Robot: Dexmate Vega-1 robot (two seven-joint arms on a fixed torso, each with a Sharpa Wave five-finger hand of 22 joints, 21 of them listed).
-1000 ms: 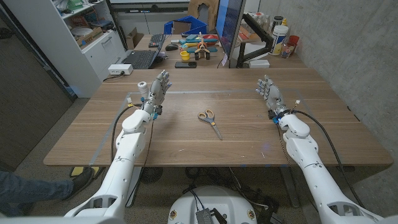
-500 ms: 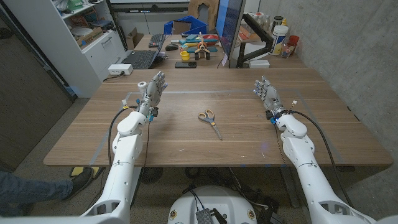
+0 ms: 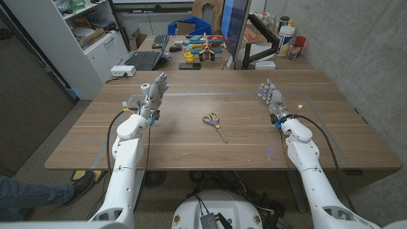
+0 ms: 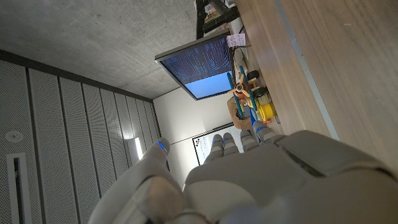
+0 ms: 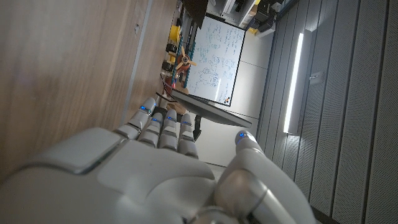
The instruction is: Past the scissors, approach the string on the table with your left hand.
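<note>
Left hand point(image 3: 154, 92): raised over the far left part of the wooden table point(image 3: 191, 143), fingers straight, close together and pointing away from the robot; it holds nothing. In the left wrist view the hand point(image 4: 261, 180) shows from behind, fingers reaching toward a distant screen.

String: a small pale object point(image 3: 145, 88) sits just beside the back of the left hand, on the table's left side near a faint line that crosses the wood. It may be the spool of string, but it is too small to tell for certain.

Scissors point(image 3: 215, 123): lying flat near the middle of the table, orange handles toward the far edge, blades pointing toward the robot's right. They lie well apart from both hands and nothing touches them.

Right hand point(image 3: 272, 97): raised over the right part of the table, fingers extended and empty. In the right wrist view the hand point(image 5: 155, 174) is seen from behind, thumb standing apart from the other fingers.

Background: a second desk behind the table carries a keyboard point(image 3: 143, 60) and a blue bin point(image 3: 189, 27).

Progress: judging by position, the left hand is already farther out than the scissors and close to the pale object. What seems left is the last short reach to it; no contact is visible yet.
</note>
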